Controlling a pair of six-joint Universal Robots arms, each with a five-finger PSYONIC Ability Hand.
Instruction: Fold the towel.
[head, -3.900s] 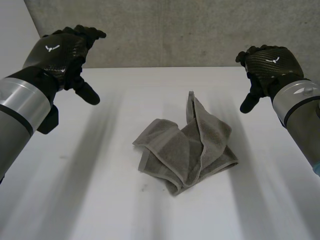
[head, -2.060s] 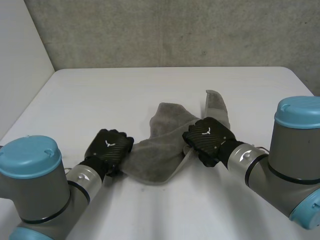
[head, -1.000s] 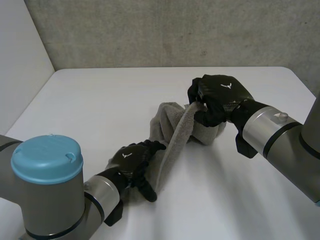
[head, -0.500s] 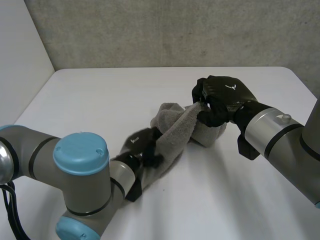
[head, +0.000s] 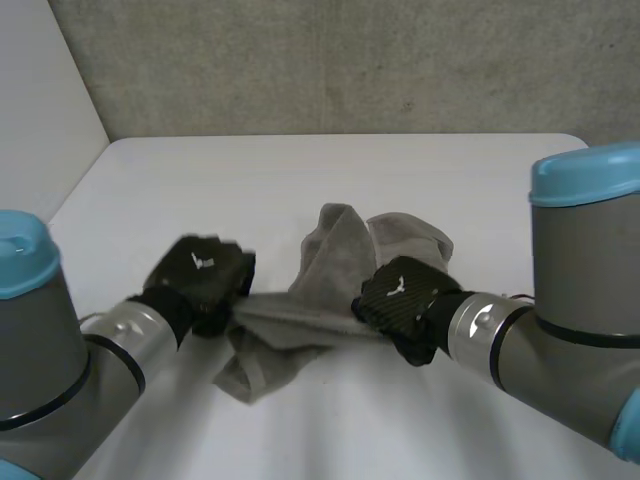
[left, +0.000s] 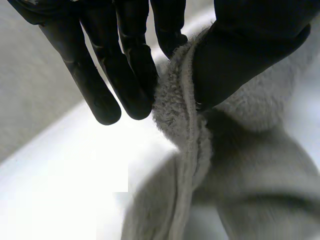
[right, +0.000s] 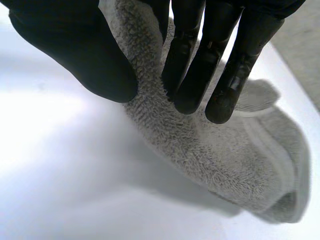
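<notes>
A grey towel (head: 330, 262) lies crumpled mid-table, one edge pulled taut between my two hands. My left hand (head: 200, 277) holds the towel's left end; in the left wrist view its thumb and fingers (left: 125, 65) pinch a hemmed edge of the towel (left: 182, 115). My right hand (head: 400, 303) is at the towel's right front; its own view has the thumb (right: 85, 55) and fingers (right: 200, 65) pinching a fold of the towel (right: 200, 150). A loose flap (head: 250, 372) hangs toward the table's front.
The white table (head: 300, 170) runs back to a grey concrete wall (head: 350, 60). Both arms reach in low from the front, their blue-capped joints (head: 585, 170) close to the camera.
My left hand has closed on the towel's edge and drawn left. My right hand came down from the raised far end toward the front, stretching the towel between both hands.
</notes>
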